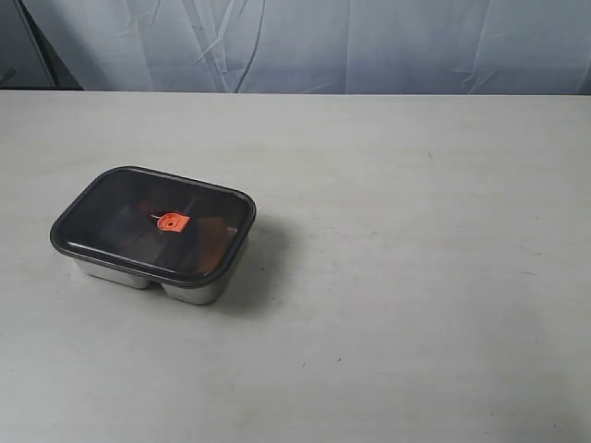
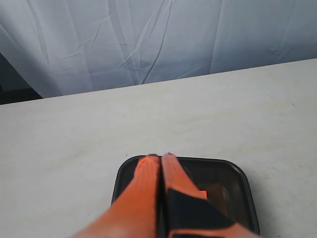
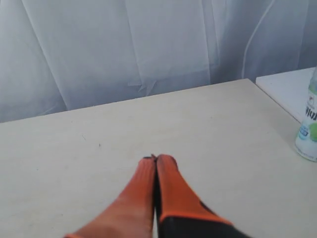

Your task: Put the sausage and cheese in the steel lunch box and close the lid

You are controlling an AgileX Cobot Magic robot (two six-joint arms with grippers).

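Note:
The steel lunch box (image 1: 189, 291) stands on the left half of the table with the dark smoky lid (image 1: 129, 217) lying flat on top of it, its orange valve (image 1: 171, 221) at the centre. The sausage and the cheese are hidden; only dim reddish-brown shapes show through the lid. Neither arm appears in the exterior view. In the left wrist view my left gripper (image 2: 161, 156) is shut and empty, its orange fingers raised over the lid (image 2: 233, 191). My right gripper (image 3: 155, 158) is shut and empty above bare table, away from the box.
The pale table (image 1: 416, 277) runs back to a white curtain (image 1: 305, 41). In the right wrist view a plastic bottle (image 3: 308, 126) with a green label stands on the table just in front of a white surface.

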